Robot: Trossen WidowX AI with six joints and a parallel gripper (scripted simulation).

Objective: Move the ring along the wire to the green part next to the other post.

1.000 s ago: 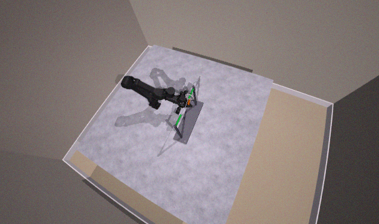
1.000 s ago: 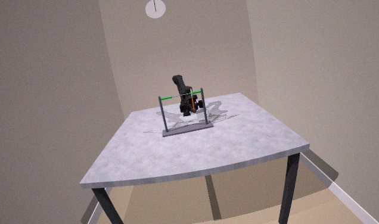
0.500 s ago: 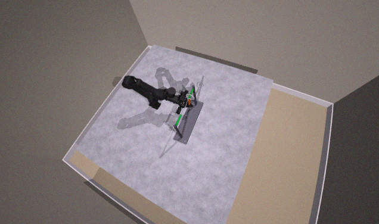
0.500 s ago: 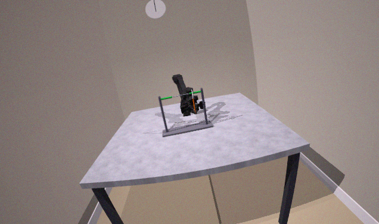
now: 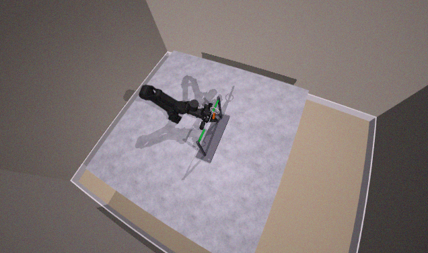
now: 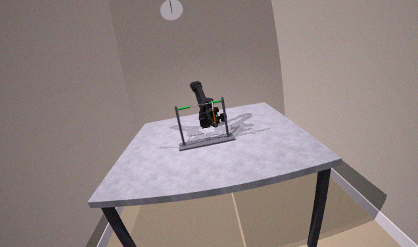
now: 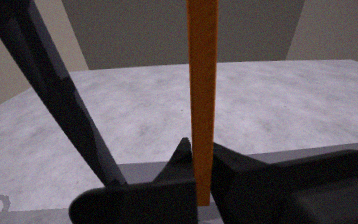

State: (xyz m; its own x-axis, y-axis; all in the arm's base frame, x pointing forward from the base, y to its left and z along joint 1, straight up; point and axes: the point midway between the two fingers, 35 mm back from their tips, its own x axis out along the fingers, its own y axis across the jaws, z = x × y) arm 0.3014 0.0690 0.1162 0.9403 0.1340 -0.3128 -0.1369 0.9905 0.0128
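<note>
My gripper [image 5: 213, 119] [image 6: 215, 123] [image 7: 191, 142] is shut on the upright orange handle [image 5: 213, 116] [image 6: 214, 117] [image 7: 203, 90]. The pale ring [image 6: 212, 104] above it is around the wire, at the inner half of the right-hand green part [image 5: 216, 104] [image 6: 217, 102] in the exterior view. The near post [image 5: 220, 109] [image 6: 225, 116] [image 7: 62, 95] is just beyond that green part. The other green part [image 5: 201, 135] [image 6: 183, 108] joins the other post [image 5: 201, 149] [image 6: 180, 126]. The thin grey wire [image 6: 199, 105] runs between them. Exact ring clearance is too small to tell.
Both posts stand on a grey base [image 5: 219, 134] [image 6: 206, 143] on the pale table [image 5: 245, 151] [image 6: 252, 157]. The arm [image 5: 167, 102] reaches in from the side of the wire opposite the exterior view. The wrist view shows the near post slanting close on its left.
</note>
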